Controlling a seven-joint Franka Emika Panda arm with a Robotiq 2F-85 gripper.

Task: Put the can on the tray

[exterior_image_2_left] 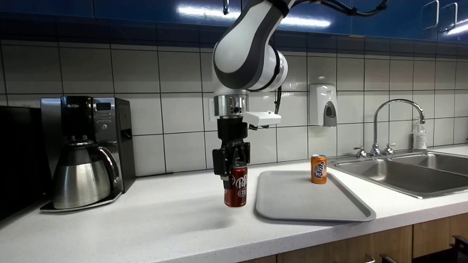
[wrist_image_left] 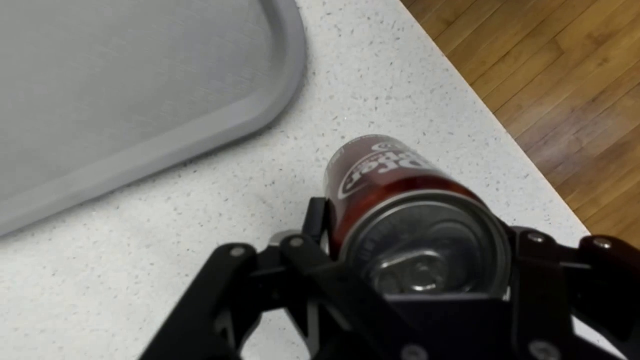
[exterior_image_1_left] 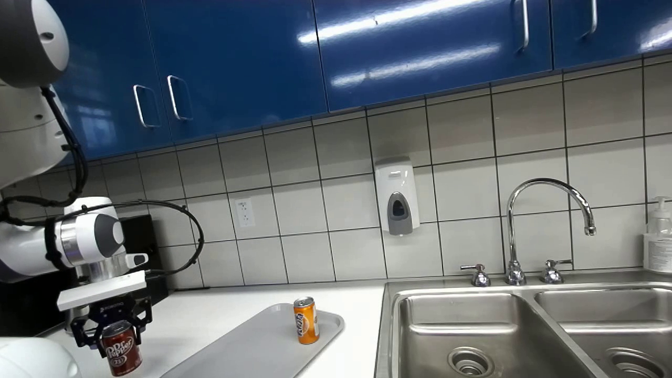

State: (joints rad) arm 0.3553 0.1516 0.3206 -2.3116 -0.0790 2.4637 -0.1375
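Observation:
The can [exterior_image_1_left: 124,356] is dark red with white lettering and shows in both exterior views [exterior_image_2_left: 239,188]. My gripper [exterior_image_1_left: 119,344] has its fingers on both sides of the can, near its top. In an exterior view, the gripper [exterior_image_2_left: 234,179] points down and the can hangs upright a little above the counter, with a soft shadow below. In the wrist view, the can [wrist_image_left: 385,167] sits between the finger pads [wrist_image_left: 415,225], its top facing the camera. The grey tray [exterior_image_2_left: 292,201] lies flat beside the can, apart from it; its rounded corner [wrist_image_left: 240,117] shows in the wrist view.
An orange can [exterior_image_2_left: 319,170] stands on the tray near its back corner. A steel sink [exterior_image_1_left: 457,336] with a faucet [exterior_image_1_left: 514,236] lies beyond the tray. A coffee maker [exterior_image_2_left: 87,153] stands at the other end of the white counter [exterior_image_2_left: 146,226]. Blue cabinets [exterior_image_1_left: 236,63] hang above.

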